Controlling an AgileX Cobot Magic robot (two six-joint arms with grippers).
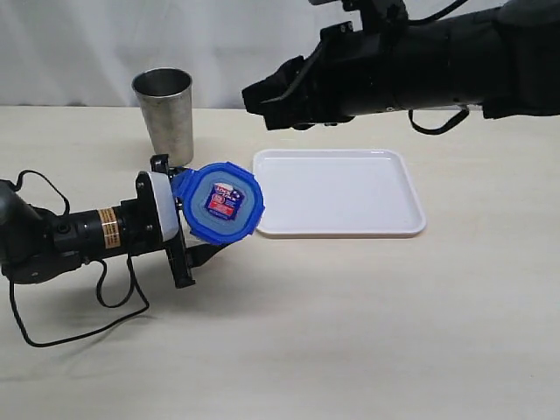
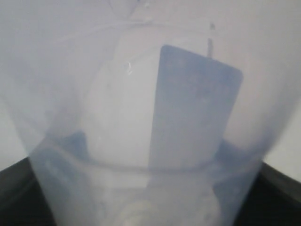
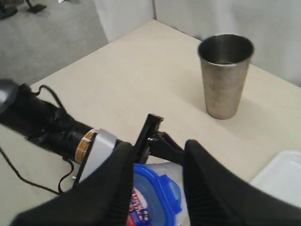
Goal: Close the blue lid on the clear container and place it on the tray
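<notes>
The blue lid (image 1: 226,201) with its sticker sits over the mouth of the clear container (image 3: 164,170), which is tipped on its side, lid towards the exterior camera. My left gripper (image 1: 182,219) is shut on the container's body just above the table, left of the tray (image 1: 350,223). In the left wrist view the translucent container (image 2: 150,117) fills the picture, with dark fingers (image 2: 19,188) at its sides. My right gripper (image 1: 261,103) hangs open in the air above and behind the lid, apart from it. Between its fingers (image 3: 108,188) the lid (image 3: 150,197) shows below.
A grey metal tumbler (image 1: 164,114) stands upright behind the left gripper, also seen from the right wrist as the tumbler (image 3: 225,75). The white tray's corner (image 3: 282,174) shows at the edge. A black cable (image 1: 79,324) loops on the table by the left arm.
</notes>
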